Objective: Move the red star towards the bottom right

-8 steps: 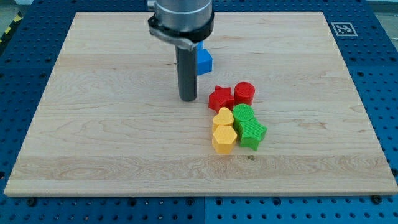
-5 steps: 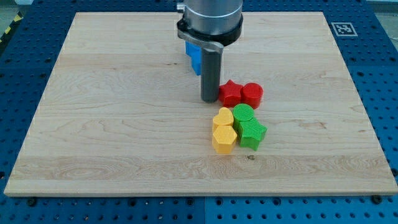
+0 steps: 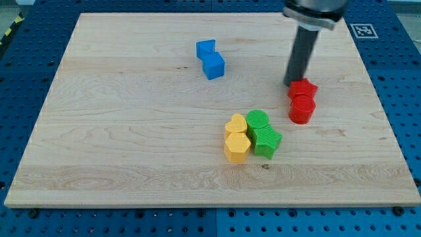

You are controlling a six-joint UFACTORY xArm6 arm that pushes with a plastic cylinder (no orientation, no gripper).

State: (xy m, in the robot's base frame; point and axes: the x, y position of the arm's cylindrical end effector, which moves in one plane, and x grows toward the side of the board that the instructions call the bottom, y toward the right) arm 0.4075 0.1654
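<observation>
My tip (image 3: 294,81) sits at the view's upper right, rod slanting up toward 1 o'clock to the arm housing at the top edge. The tip's end meets the red star (image 3: 302,88) on that block's 10 o'clock side; contact looks likely, though the exact touch line is hidden by the rod's base. The rod is a plain bar with no fingers: nothing opens or closes and nothing is clasped, it only bears sideways on the block.

Red star: right of board centre, in the upper half of the right side. Directly at its 6 o'clock, touching it, a red cylinder (image 3: 302,110). The two reds make a short column.

Centre cluster, at about 8 o'clock from the reds and apart from them: a yellow heart (image 3: 235,124) above a yellow hexagon (image 3: 236,147), touching. At 3 o'clock of these, touching them, a green cylinder (image 3: 258,121) above a green star (image 3: 268,140); the lower green block's points are only partly readable.

At 11 o'clock from the cluster, well apart: two blue blocks, touching. The lower is a blue cube (image 3: 214,66); the upper blue block (image 3: 205,49) is a triangle.

All rest on a pale wooden board (image 3: 118,131). A fiducial marker (image 3: 363,30) sits at its upper right corner. A blue perforated table (image 3: 408,99) surrounds the board.
</observation>
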